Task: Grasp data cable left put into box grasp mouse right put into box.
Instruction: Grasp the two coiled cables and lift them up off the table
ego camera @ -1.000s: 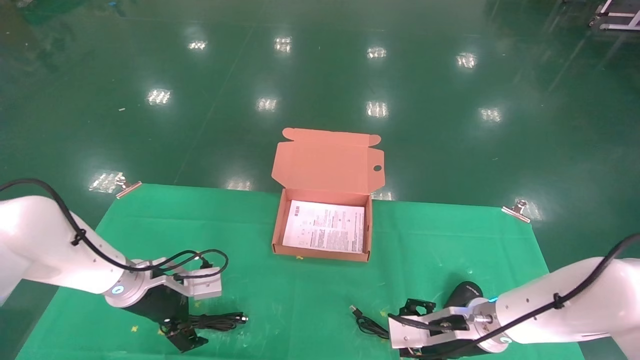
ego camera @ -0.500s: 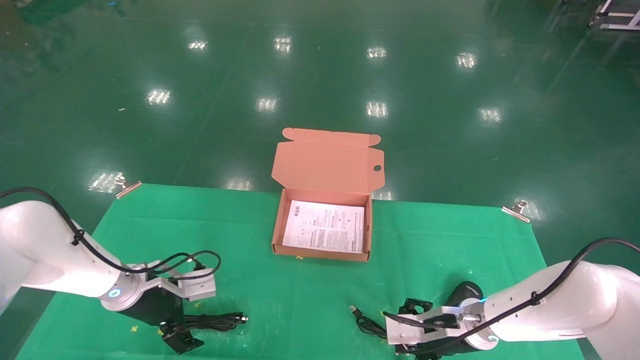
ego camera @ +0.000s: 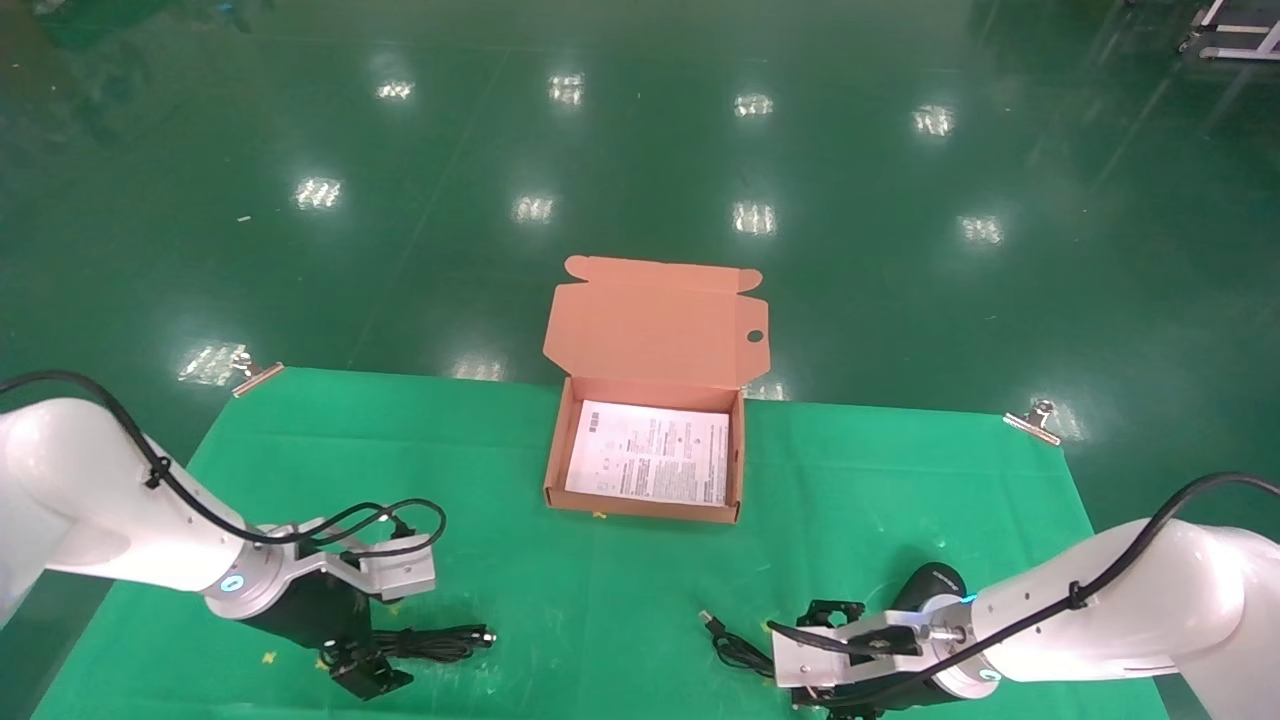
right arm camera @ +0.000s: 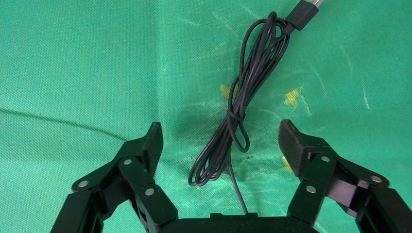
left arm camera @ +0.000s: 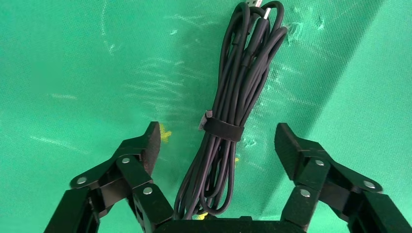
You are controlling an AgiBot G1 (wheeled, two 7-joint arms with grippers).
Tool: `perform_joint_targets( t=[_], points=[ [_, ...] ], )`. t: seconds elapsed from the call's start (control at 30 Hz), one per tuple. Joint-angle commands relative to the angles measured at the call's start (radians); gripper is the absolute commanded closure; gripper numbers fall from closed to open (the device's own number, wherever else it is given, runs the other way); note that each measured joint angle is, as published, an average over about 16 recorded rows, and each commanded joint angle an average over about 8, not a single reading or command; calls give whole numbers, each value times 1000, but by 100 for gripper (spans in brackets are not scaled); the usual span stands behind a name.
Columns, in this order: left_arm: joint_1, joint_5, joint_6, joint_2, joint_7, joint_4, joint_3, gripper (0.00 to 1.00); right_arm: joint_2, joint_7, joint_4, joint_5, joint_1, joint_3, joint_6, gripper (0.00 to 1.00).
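Both arms low at the near edge of the green cloth-covered table (ego camera: 500,480), each gripper spread wide over its own cable.

The left gripper (left arm camera: 217,141) straddles the thick black data cable (left arm camera: 238,92), a strapped bundle of loops lying flat between the fingers, touched by neither. The right gripper (right arm camera: 221,143), equally wide, frames the thin black cord (right arm camera: 243,97) of the small black oval mouse (ego camera: 925,585), which lies just behind it. The shallow orange-brown cardboard box (ego camera: 643,503) sits well apart at the far middle edge, lid up, bare cloth between.
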State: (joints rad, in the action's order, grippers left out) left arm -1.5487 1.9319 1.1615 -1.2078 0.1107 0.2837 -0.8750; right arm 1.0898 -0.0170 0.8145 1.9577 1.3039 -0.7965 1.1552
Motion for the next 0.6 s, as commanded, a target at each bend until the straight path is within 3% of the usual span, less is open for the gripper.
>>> perform_joint_targets(
  t=[0.03,0.6],
  points=[
    [0,0,1,1,1,3,0,100,-1,-1,3,-1,0,1,2,100],
    [2,2,4,2,3,13,-1,100,-4,-3,10,-4,-1,2,6,100]
  ],
)
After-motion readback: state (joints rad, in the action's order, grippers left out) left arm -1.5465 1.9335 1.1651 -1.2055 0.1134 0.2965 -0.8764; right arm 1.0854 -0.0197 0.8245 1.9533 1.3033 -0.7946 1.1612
